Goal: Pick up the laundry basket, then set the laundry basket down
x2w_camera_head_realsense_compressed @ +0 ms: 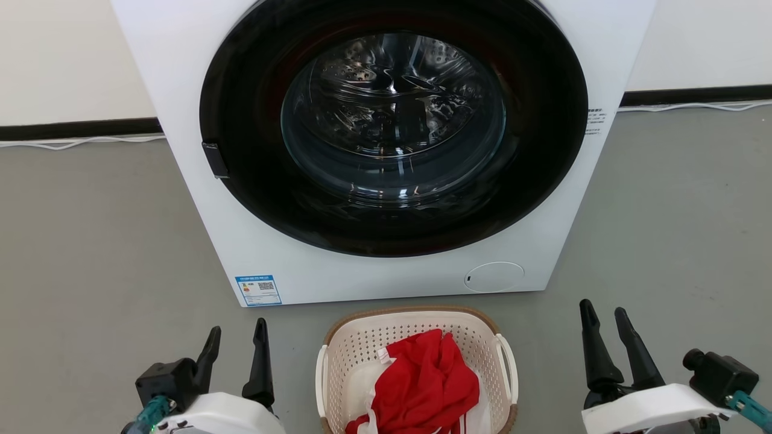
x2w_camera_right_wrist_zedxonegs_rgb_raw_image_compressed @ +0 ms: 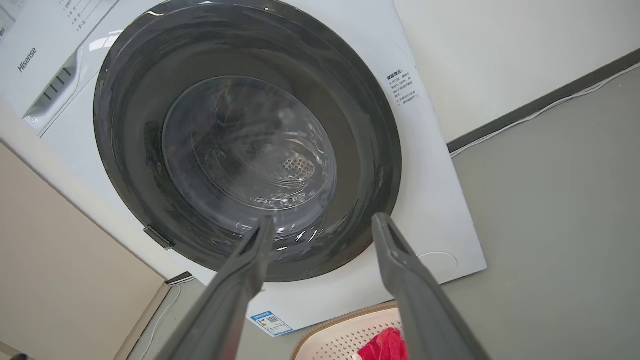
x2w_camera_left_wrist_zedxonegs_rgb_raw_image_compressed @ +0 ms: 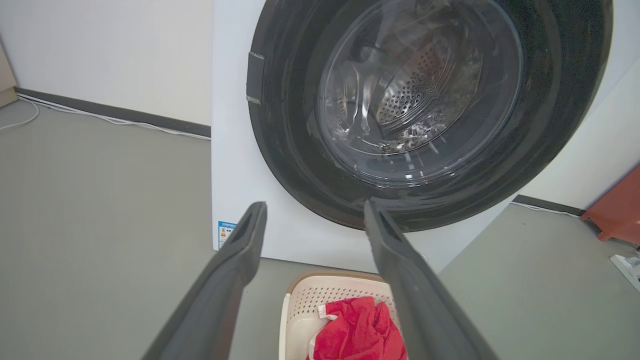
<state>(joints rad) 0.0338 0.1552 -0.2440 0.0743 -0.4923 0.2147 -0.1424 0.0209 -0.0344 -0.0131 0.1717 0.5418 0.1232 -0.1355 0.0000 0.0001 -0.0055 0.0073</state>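
Observation:
The laundry basket (x2w_camera_head_realsense_compressed: 353, 352) is cream-white and perforated with a brown rim and white loop handles. It stands on the grey floor just in front of the washing machine, holding red cloth (x2w_camera_head_realsense_compressed: 428, 386). My left gripper (x2w_camera_head_realsense_compressed: 236, 333) is open to the basket's left, apart from it. On the basket's right my right gripper (x2w_camera_head_realsense_compressed: 605, 314) is open too, with nothing between its fingers. The left wrist view has the basket (x2w_camera_left_wrist_zedxonegs_rgb_raw_image_compressed: 310, 300) low between my left gripper's (x2w_camera_left_wrist_zedxonegs_rgb_raw_image_compressed: 315, 210) fingers. The basket's rim (x2w_camera_right_wrist_zedxonegs_rgb_raw_image_compressed: 345, 320) is at the bottom of the right wrist view, below my right gripper (x2w_camera_right_wrist_zedxonegs_rgb_raw_image_compressed: 322, 222).
A white front-loading washing machine (x2w_camera_head_realsense_compressed: 181, 72) with a dark round door (x2w_camera_head_realsense_compressed: 392, 126) stands right behind the basket. White cables run along the black skirting at the wall. An orange-red object (x2w_camera_left_wrist_zedxonegs_rgb_raw_image_compressed: 617, 210) sits on the floor to the machine's right. A beige panel (x2w_camera_right_wrist_zedxonegs_rgb_raw_image_compressed: 60, 260) is at its left.

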